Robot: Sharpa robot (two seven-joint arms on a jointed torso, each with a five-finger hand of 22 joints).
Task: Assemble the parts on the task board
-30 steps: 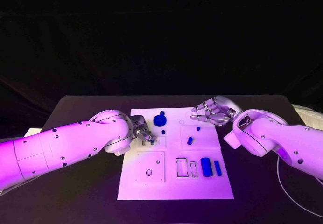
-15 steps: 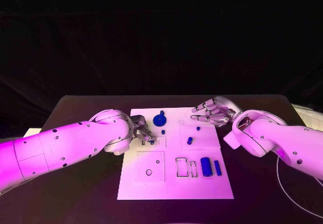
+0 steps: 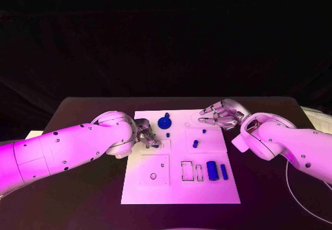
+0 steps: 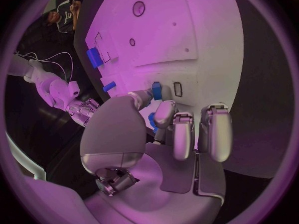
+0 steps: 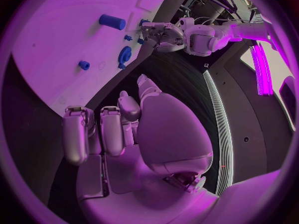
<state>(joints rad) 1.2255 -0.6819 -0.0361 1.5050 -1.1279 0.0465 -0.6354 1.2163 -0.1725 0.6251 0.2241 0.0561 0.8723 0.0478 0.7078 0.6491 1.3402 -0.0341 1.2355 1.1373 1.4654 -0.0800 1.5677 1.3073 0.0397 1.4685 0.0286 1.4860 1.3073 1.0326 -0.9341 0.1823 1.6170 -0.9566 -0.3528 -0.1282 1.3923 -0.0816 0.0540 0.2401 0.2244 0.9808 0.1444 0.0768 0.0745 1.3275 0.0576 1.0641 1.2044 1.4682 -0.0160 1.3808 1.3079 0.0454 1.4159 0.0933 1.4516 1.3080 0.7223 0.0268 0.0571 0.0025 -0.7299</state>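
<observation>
The task board (image 3: 181, 163) lies flat in the middle of the black worktop (image 3: 83, 191), and the head view shows small blue parts on it: a round gear-like piece (image 3: 164, 123) near the far edge, small pegs (image 3: 195, 143) mid-board, and two blocks (image 3: 212, 170) by the recessed slots. They look like light, rigid, smooth plastic, so a fingertip pinch across the short sides should suit them, though they could slip or skate on the plate. In the left wrist view, the left robot hand (image 4: 168, 129) has a small blue piece (image 4: 157, 90) at its thumb tip; whether it is pinched cannot be told. In the right wrist view, the right robot hand (image 5: 118, 129) hangs released, fingers apart, beside the board's far corner.
</observation>
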